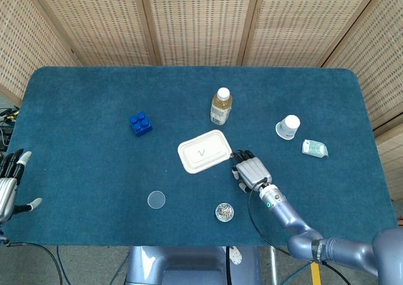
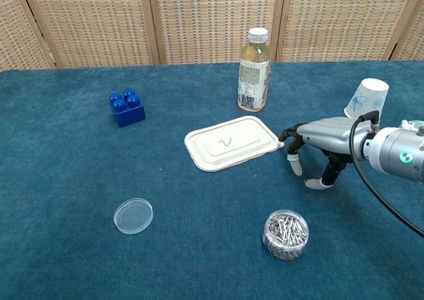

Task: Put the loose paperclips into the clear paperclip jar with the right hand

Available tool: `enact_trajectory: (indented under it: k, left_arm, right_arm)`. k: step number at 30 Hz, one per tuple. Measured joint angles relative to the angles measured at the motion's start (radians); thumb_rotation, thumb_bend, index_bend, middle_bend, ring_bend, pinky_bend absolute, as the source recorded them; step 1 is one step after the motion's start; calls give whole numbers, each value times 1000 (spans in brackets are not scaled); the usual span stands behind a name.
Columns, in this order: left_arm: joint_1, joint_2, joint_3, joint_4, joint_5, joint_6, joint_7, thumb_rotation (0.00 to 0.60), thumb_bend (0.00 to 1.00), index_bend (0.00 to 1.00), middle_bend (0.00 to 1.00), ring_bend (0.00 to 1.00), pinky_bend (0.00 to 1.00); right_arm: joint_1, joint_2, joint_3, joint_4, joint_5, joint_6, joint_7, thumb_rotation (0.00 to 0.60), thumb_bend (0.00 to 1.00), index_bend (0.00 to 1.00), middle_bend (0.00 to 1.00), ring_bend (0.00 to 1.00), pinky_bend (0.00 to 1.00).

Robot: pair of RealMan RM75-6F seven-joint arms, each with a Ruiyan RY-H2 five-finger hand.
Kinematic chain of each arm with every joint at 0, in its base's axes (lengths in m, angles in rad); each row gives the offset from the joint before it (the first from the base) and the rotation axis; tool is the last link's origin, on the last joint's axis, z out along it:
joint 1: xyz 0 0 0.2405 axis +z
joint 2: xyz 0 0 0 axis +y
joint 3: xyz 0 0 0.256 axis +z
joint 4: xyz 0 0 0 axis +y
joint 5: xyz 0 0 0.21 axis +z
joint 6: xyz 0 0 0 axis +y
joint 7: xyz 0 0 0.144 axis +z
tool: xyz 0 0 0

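The clear paperclip jar (image 1: 224,212) (image 2: 285,234) stands open near the table's front edge, full of clips. Its round lid (image 1: 156,200) (image 2: 133,215) lies flat to the left. A dark squiggle shows on the white tray (image 1: 189,162) (image 2: 199,155). My right hand (image 1: 252,172) (image 2: 319,141) is palm down just right of the tray, behind the jar. Its fingers are spread and arched, and their tips touch the cloth. I see nothing between them; the thumb tip hides the cloth under it. My left hand (image 1: 9,183) rests with fingers apart at the far left edge.
A juice bottle (image 1: 220,106) (image 2: 254,69) stands behind the tray. A blue block (image 1: 140,122) (image 2: 127,107) sits at the left. On the right are a paper cup (image 1: 288,127) (image 2: 362,98) and a small packet (image 1: 314,148).
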Motion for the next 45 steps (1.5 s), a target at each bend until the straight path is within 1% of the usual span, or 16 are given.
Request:
enact_trajectory:
  k: [4,16,29,33,36,40,45]
  left_arm:
    - [0,1,0,0,-1,-1,-2,600,0,0,0,0,0]
    - [-1,0,-1,0,-4,-3,2,600,0,0,0,0,0]
    - [-2,-1,-1,0,-4,-3,2,600,0,0,0,0,0]
    - [-2,0,0,1,-5,-5,2,600,0,0,0,0,0]
    - [-2,-1,1,0,-3,-4,3,600,0,0,0,0,0]
    - [-2,-1,0,-1,-4,-4,4,600,0,0,0,0,0]
    - [-3,-1,1,1,-4,-6,3,600,0,0,0,0,0]
  right_arm:
    - [3,-10,3,22,16,-4,-4,600,334,506,78,0,85]
    - [2,-4,-6,29,10,-13,2,600,341,506,78,0,85]
    - [-3,-16,-10,67,16,-20,9,600,341,506,78,0,86]
    - [-8,-10,-22,67,8,-20,4,600,342,507,78,0,86]
    - [-10,-9,-24,70,9,-24,5,600,356,521,78,0,86]
    - [-10,-7,-25,73,13,-32,4,600,400,532,78,0,86]
    - [-12,-4,-26,77,14,-34,5,600,412,599,78,0,86]
